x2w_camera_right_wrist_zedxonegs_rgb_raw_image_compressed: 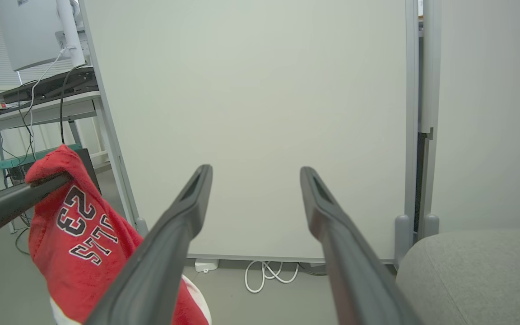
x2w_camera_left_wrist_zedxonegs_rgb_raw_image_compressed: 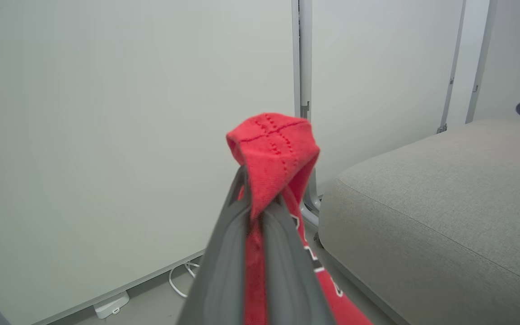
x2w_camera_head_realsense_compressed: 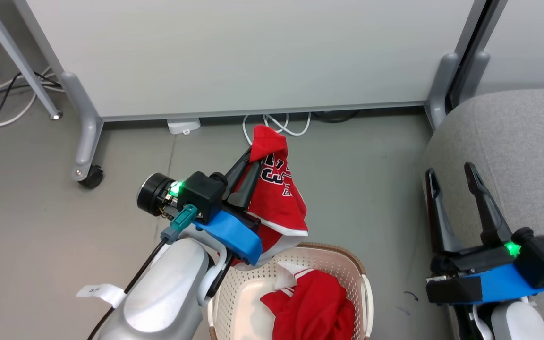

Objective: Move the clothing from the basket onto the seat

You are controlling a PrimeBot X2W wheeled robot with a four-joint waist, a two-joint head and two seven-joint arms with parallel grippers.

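The left gripper (x2w_camera_head_realsense_compressed: 253, 158) has its fingers closed on a small fold of the lettered garment (x2w_camera_head_realsense_compressed: 281, 198), and this fold stands out just past the fingertips. The rest of the red cloth hangs below the fingers. Its white-trimmed hem comes down near the rim of the basket (x2w_camera_head_realsense_compressed: 361, 283); I cannot tell if it touches. The second garment (x2w_camera_head_realsense_compressed: 314, 307) lies inside the basket, under and behind these fingers. The right gripper (x2w_camera_head_realsense_compressed: 450, 170) holds nothing; its fingers are spread wide over the edge of the seat (x2w_camera_head_realsense_compressed: 513, 137), which is well to the right of the left fingers.

In my judgement the hold is thin, only a pinch of fabric, so a quick swing can let the cloth slide out onto the floor (x2w_camera_head_realsense_compressed: 371, 189) before the seat. The low hem can also hook on the basket rim and drag the basket, or drape over the open right fingers on the way
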